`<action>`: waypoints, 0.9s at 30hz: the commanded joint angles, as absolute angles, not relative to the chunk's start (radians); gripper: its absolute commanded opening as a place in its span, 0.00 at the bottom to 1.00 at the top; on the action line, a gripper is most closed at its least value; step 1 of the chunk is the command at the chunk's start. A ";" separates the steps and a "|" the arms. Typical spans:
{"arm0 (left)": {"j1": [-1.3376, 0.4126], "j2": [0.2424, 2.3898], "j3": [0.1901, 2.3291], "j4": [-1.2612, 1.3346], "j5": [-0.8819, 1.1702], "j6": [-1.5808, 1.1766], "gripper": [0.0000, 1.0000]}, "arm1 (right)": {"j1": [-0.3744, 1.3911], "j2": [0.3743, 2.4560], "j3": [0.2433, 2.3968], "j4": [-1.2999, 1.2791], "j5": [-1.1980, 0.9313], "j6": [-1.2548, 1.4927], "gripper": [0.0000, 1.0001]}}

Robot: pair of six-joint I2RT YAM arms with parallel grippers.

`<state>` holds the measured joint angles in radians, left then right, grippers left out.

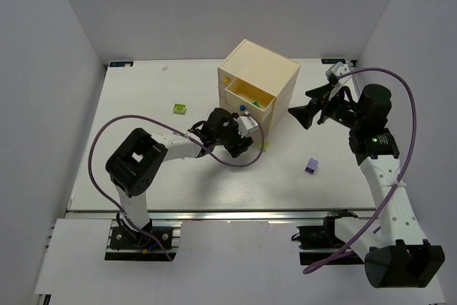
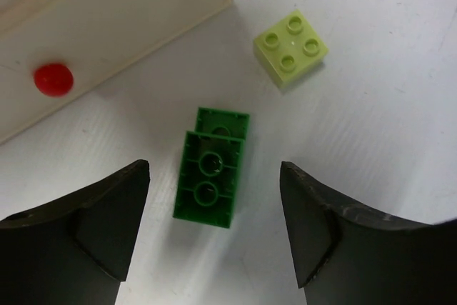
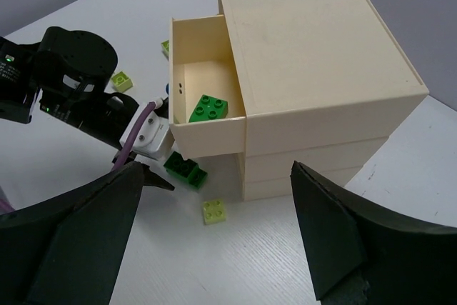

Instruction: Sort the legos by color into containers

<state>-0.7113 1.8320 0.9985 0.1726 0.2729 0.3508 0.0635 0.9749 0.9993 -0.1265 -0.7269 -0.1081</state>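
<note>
Hovering wide open, the left hand [image 2: 214, 169] straddled the dark green brick [image 2: 207, 185] on the worktop [image 2: 371, 141], just beside the chest [image 2: 128, 19]. Brick judged light, rigid, slick: pinch across its long flat sides. Right hand [image 3: 218, 169] stood open too, empty, facing the pulled-out drawer [image 3: 207, 137].

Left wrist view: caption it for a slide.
Open left gripper above a green lego, with a lime lego and a red-knobbed drawer beyond.

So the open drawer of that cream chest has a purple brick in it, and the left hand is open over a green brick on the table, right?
No: the brick in the open drawer is green, not purple, as the right wrist view shows. The rest holds.
</note>
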 commanded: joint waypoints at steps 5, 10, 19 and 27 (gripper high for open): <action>-0.716 1.848 1.068 0.158 0.242 0.393 0.63 | 0.025 0.957 0.991 -0.074 -0.788 -0.075 0.89; -0.716 1.850 1.069 0.143 0.235 0.394 0.56 | 0.011 0.957 0.988 -0.069 -0.811 -0.061 0.89; -0.716 1.848 1.069 0.130 0.218 0.393 0.74 | -0.031 0.957 0.979 -0.051 -0.845 -0.043 0.89; -0.716 1.862 1.086 0.127 0.218 0.397 0.63 | -0.052 0.954 0.974 -0.048 -0.862 -0.037 0.89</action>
